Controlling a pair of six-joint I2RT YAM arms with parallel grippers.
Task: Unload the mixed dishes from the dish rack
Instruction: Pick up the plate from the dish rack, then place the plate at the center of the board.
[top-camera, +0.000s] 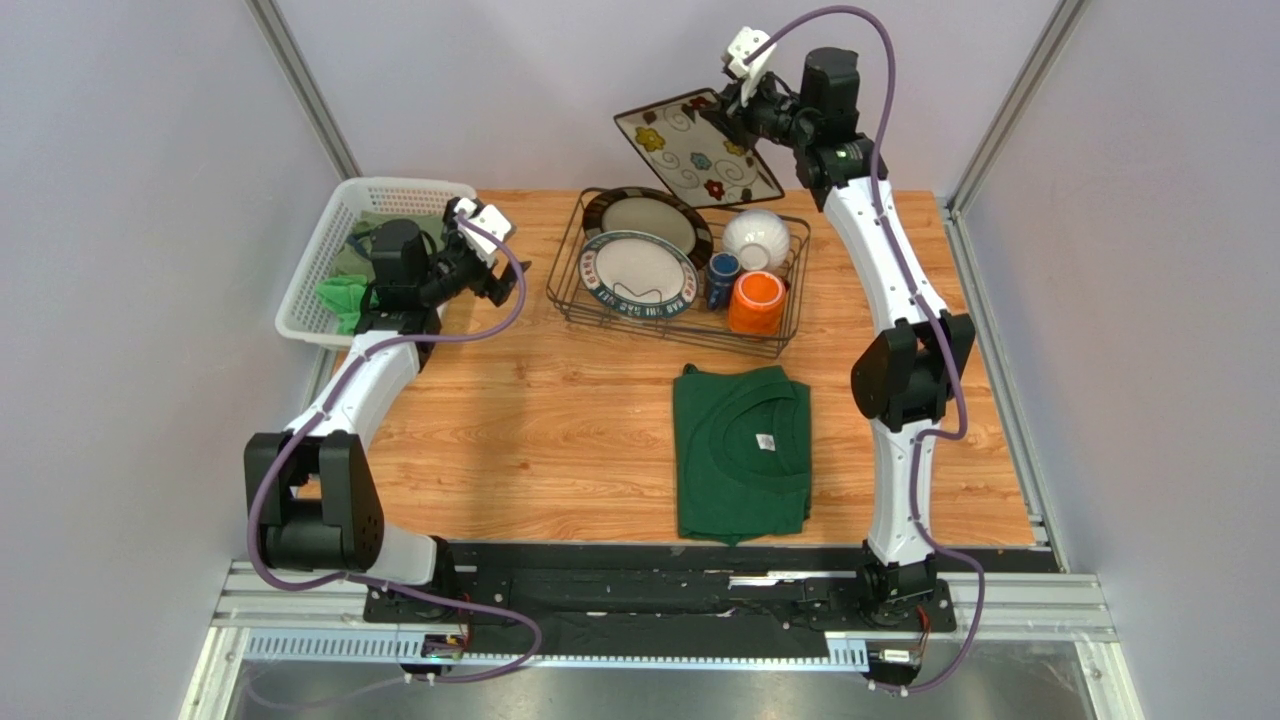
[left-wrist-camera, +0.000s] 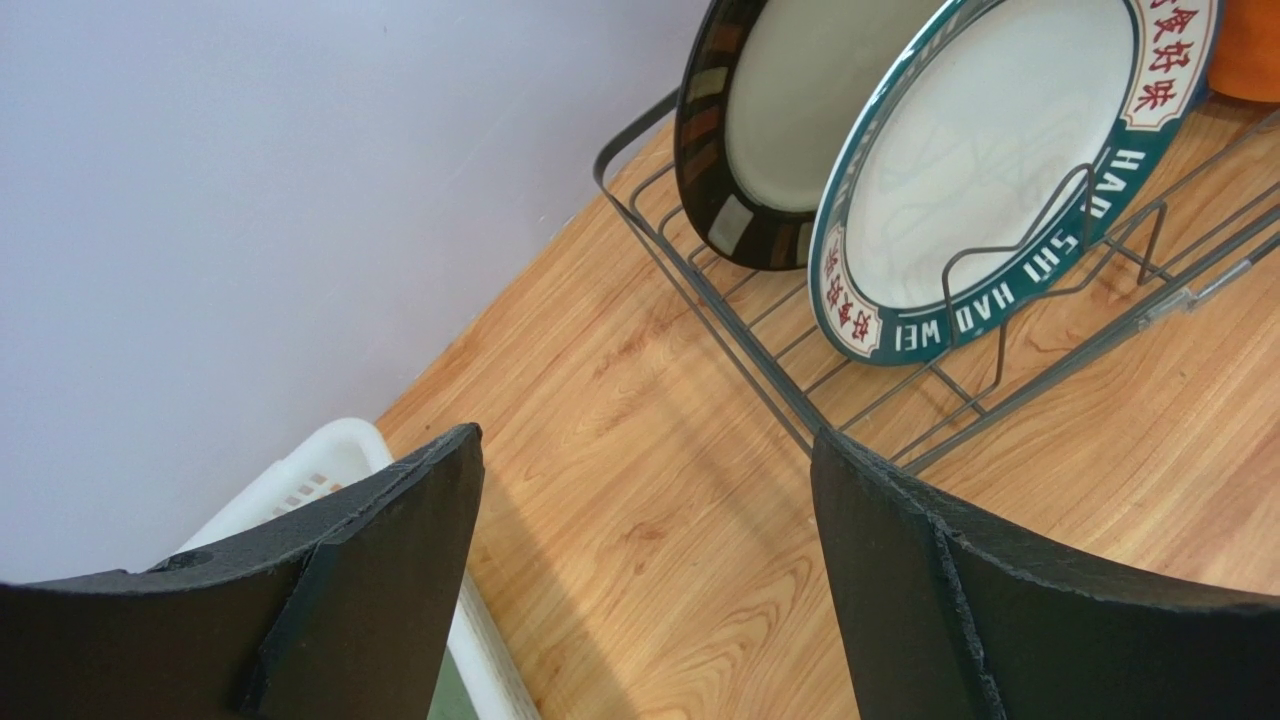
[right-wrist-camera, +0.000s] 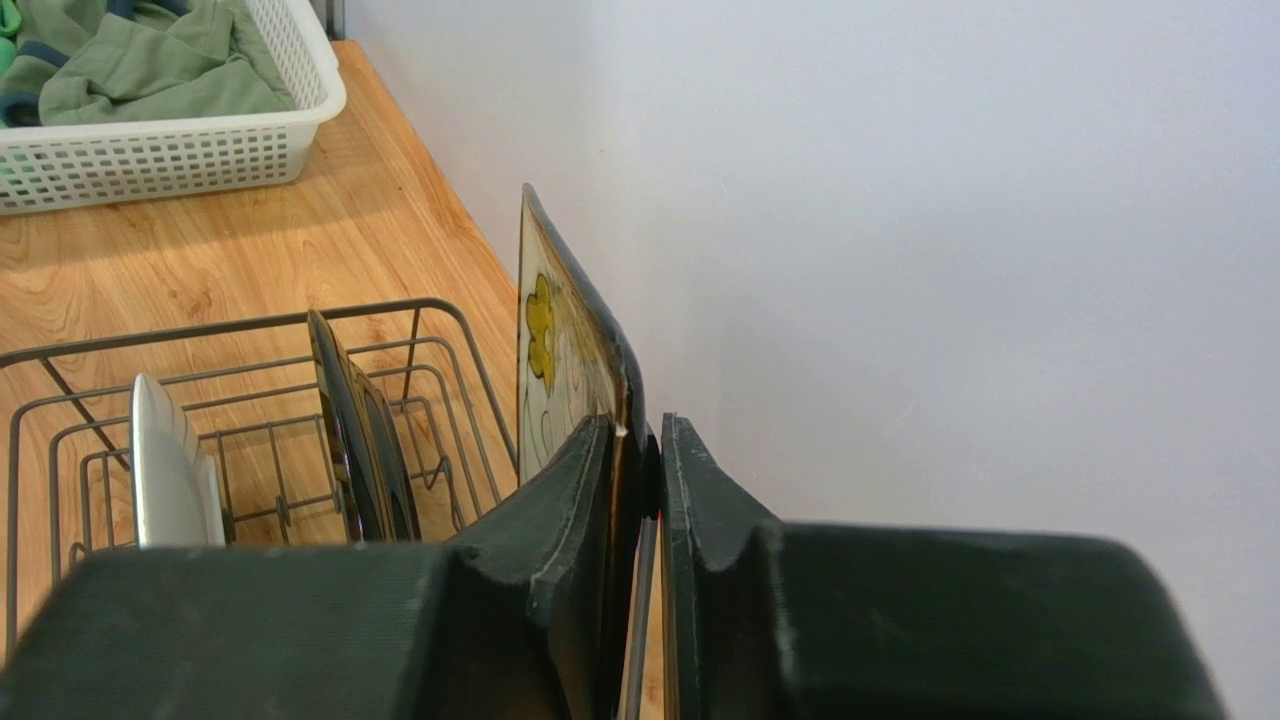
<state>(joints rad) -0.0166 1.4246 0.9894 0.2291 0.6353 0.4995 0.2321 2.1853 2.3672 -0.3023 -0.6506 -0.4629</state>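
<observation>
My right gripper (top-camera: 747, 108) (right-wrist-camera: 642, 435) is shut on the edge of the square flower-patterned plate (top-camera: 696, 147) (right-wrist-camera: 556, 345), which hangs tilted in the air behind and above the dish rack (top-camera: 564, 285) (right-wrist-camera: 226, 330). In the rack stand a dark round plate (top-camera: 649, 215) (left-wrist-camera: 781, 135) and a green-rimmed round plate (top-camera: 639, 270) (left-wrist-camera: 992, 165). Beside them sit a white bowl (top-camera: 756, 237), a dark blue mug (top-camera: 723, 278) and an orange mug (top-camera: 757, 302). My left gripper (top-camera: 496, 282) (left-wrist-camera: 646, 450) is open over bare wood left of the rack, holding nothing.
A white perforated basket (top-camera: 323, 263) (right-wrist-camera: 166, 150) with green cloth inside stands at the far left, just beside my left gripper. A folded dark green shirt (top-camera: 741, 450) lies on the table in front of the rack. Grey walls enclose the back and sides.
</observation>
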